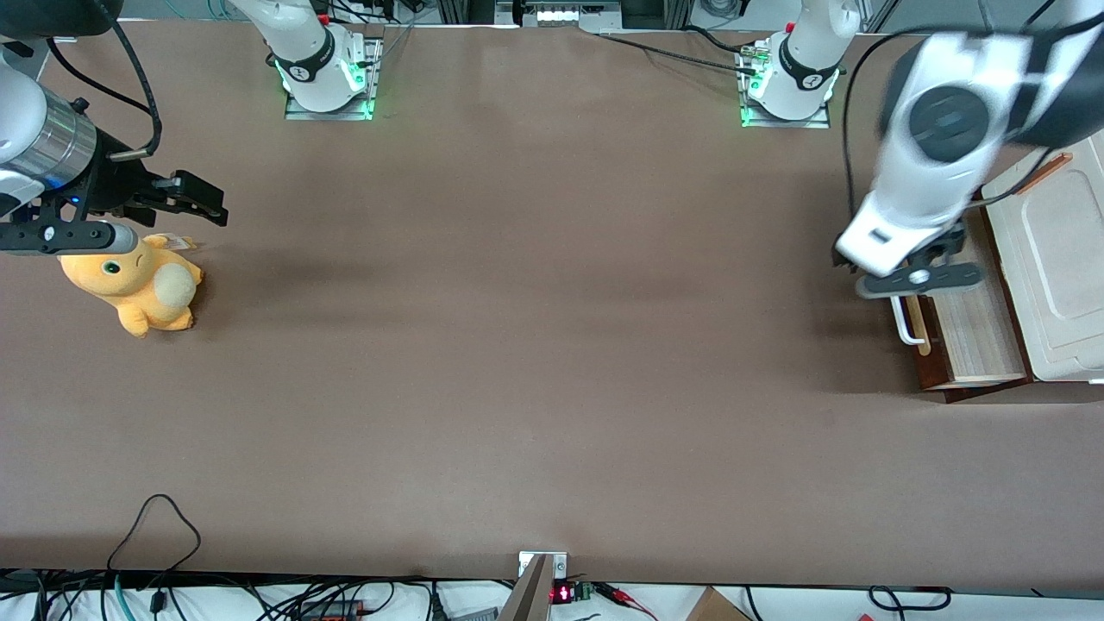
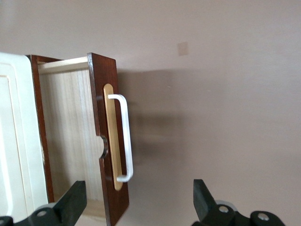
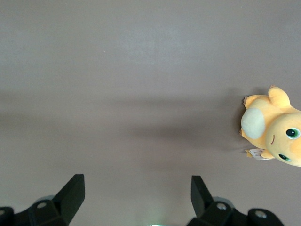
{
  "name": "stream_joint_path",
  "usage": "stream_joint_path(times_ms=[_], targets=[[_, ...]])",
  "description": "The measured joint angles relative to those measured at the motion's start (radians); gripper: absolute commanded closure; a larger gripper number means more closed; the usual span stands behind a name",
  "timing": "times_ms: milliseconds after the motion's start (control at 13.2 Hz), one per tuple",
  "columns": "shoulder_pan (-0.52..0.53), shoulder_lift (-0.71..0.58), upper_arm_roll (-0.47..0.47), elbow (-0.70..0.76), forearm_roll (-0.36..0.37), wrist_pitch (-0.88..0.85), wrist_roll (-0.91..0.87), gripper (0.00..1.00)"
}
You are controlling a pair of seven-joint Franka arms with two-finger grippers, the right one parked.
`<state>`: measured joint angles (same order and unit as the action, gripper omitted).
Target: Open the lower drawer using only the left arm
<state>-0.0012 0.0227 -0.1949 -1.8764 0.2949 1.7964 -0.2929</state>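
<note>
The lower drawer (image 1: pixel 973 335) stands pulled out from the cream-white cabinet (image 1: pixel 1065 259) at the working arm's end of the table, its light wood inside showing. Its dark brown front (image 2: pixel 96 94) carries a white bar handle (image 2: pixel 125 136) on a pale wood strip; the handle also shows in the front view (image 1: pixel 902 324). The left arm (image 1: pixel 936 155) reaches over the drawer. Its gripper (image 1: pixel 918 279) hangs above the drawer front, farther from the front camera than most of the handle. In the left wrist view the gripper (image 2: pixel 138 205) is open and empty, its fingers (image 2: pixel 74 201) straddling the drawer front and handle end without touching them.
An orange plush toy (image 1: pixel 138 285) lies toward the parked arm's end of the table and also shows in the right wrist view (image 3: pixel 275 129). Bare brown tabletop (image 1: pixel 535 345) spreads between it and the cabinet. Cables (image 1: pixel 155 535) lie along the table's near edge.
</note>
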Motion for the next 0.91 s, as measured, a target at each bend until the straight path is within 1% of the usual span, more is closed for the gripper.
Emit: stream_joint_path(times_ms=[152, 303, 379, 530, 909], targets=[[0.002, -0.035, 0.045, 0.042, -0.102, -0.048, 0.081, 0.00], [0.003, -0.056, 0.101, 0.074, -0.178, -0.077, 0.172, 0.00], [0.003, -0.061, 0.126, 0.081, -0.197, -0.082, 0.209, 0.00], [0.004, -0.065, 0.148, 0.094, -0.205, -0.089, 0.248, 0.00], [0.003, -0.067, 0.148, 0.156, -0.241, -0.132, 0.265, 0.00]])
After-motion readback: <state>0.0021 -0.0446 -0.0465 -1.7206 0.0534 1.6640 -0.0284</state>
